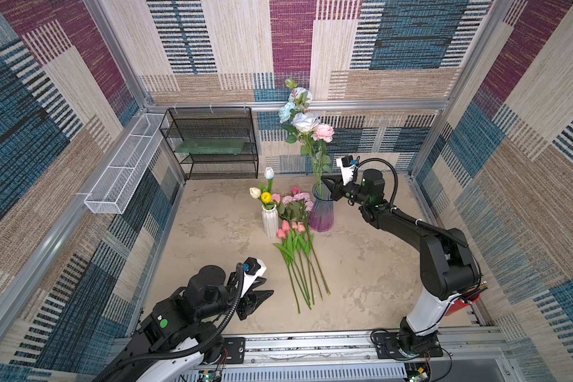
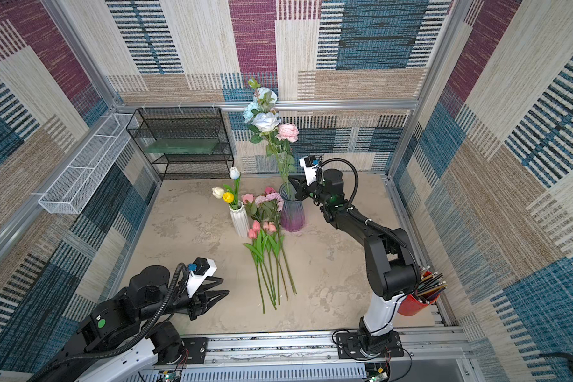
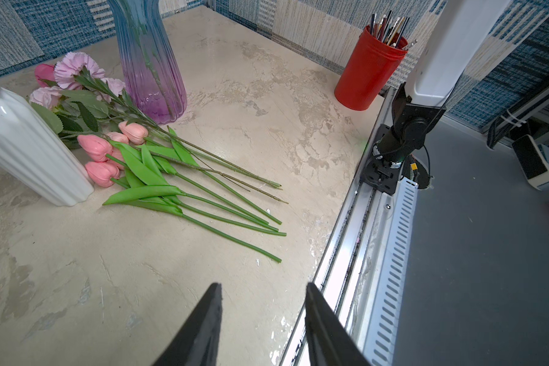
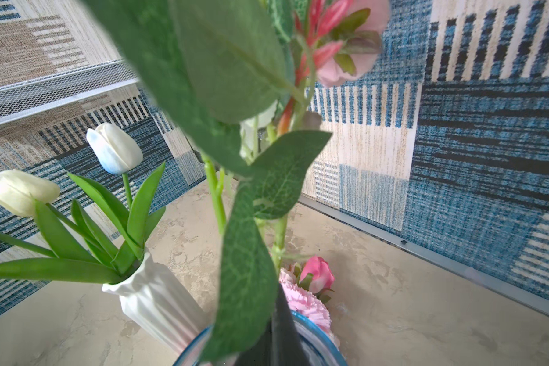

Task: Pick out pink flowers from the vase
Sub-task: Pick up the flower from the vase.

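While in vase (image 1: 321, 215), pink rose (image 1: 323, 132)

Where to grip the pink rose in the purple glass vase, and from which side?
Grip the pink rose low on its stem, just above the glass vase rim, coming in level from the right arm's side, where the right claw sits shut among the stems. The stem stands near upright, so likely pull straight up. Its bloom is high and crowded by white and blue roses.

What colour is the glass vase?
The glass vase fades blue to purple, clearest in the left wrist view.
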`<action>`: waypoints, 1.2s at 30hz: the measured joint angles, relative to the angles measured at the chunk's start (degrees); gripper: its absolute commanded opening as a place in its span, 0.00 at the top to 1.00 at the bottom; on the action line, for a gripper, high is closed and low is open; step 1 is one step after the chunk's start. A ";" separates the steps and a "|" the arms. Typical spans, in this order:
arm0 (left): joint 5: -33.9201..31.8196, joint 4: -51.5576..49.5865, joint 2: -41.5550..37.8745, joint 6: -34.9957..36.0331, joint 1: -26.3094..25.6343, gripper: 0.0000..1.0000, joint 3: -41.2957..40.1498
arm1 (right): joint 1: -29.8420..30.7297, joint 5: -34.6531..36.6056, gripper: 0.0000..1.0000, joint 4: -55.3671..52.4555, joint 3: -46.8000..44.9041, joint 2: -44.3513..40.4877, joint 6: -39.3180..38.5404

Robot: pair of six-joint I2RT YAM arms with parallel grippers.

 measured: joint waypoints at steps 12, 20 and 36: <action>0.74 0.00 0.07 0.02 0.00 0.55 0.00 | -0.04 -0.35 0.66 -3.61 0.42 -1.22 -2.16; 0.74 0.00 0.33 0.02 0.00 0.55 0.00 | 0.07 -0.35 0.71 -5.44 4.83 2.08 -3.04; 0.76 0.00 0.33 0.04 0.00 0.55 0.00 | 0.04 -0.33 0.93 -5.29 3.02 -0.42 -3.30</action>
